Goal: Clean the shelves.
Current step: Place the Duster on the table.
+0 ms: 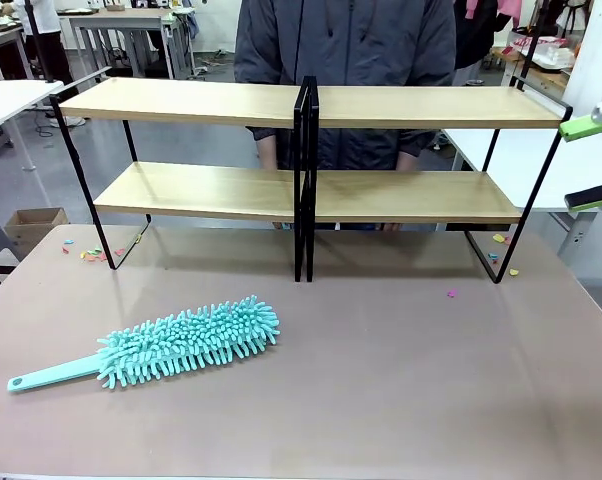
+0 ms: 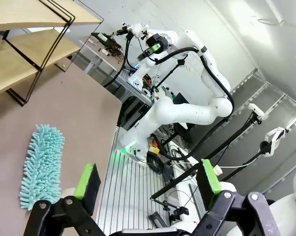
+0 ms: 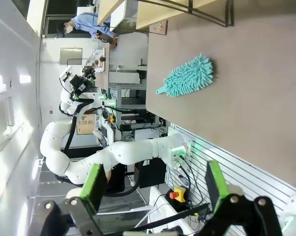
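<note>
Shelves (image 1: 311,150): two racks joined at the middle, two light-wood boards each, four boards counted, on thin black frames. They stand at the far side of the brown table (image 1: 381,380), spanning nearly its width; all four boards carry nothing. One person (image 1: 346,60) in a dark jacket stands just behind them.

One teal duster (image 1: 186,345) with a fluffy head and flat handle lies on the table near the front left, well apart from the racks, touched by no gripper.

Small coloured scraps (image 1: 93,255) lie on the table by the left frame foot, fewer by the right foot; too small to count, perhaps paper bits.

Left gripper (image 2: 148,184): jaws spread wide, nothing between the green pads, held off the table's edge with the duster below left in its own view.

Right gripper (image 1: 593,160): two green pads at the right edge of the front view, beside the top board's end, apart and holding nothing.
</note>
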`<state>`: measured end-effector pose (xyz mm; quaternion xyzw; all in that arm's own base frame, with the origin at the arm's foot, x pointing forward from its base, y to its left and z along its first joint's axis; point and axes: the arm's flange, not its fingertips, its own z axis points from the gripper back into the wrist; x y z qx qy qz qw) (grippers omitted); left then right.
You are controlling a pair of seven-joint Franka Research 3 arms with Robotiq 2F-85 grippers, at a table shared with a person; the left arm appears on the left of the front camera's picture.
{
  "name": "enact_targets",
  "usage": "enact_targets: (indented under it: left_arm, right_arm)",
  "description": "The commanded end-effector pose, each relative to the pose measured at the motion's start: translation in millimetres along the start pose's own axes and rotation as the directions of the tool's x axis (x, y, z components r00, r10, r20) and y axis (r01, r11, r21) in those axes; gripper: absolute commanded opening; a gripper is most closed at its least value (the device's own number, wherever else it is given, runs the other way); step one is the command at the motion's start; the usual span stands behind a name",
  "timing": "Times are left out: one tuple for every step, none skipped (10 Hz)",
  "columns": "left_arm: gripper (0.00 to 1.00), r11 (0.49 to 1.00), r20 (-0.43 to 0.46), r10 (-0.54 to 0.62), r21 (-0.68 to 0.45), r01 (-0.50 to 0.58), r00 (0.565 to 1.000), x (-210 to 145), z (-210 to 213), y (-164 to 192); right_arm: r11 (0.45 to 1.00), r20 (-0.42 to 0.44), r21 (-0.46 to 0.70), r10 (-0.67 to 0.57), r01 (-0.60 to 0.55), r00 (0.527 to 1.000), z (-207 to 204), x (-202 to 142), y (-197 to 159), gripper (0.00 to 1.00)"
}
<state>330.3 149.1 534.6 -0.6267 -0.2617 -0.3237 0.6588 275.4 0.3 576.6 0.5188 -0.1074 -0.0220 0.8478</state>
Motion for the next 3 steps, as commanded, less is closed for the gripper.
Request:
enact_targets:
  left_arm:
    - [1.0, 1.0, -0.008, -0.017, -0.003, 0.017, 1.0, 0.0, 2.1, -1.8]
    - [1.0, 1.0, -0.008, -0.017, -0.003, 0.017, 1.0, 0.0, 2.1, -1.8]
    - [1.0, 1.0, -0.008, -0.017, -0.003, 0.017, 1.0, 0.0, 2.1, -1.8]
  right_arm:
    - [1.0, -0.004, 0.002, 0.017, -0.017, 1.0, 1.5, 1.2, 2.4, 1.0]
    - [1.0, -0.004, 0.002, 0.017, -0.017, 1.0, 1.5, 1.2, 2.4, 1.0]
    - [1.0, -0.004, 0.002, 0.017, -0.017, 1.0, 1.5, 1.2, 2.4, 1.0]
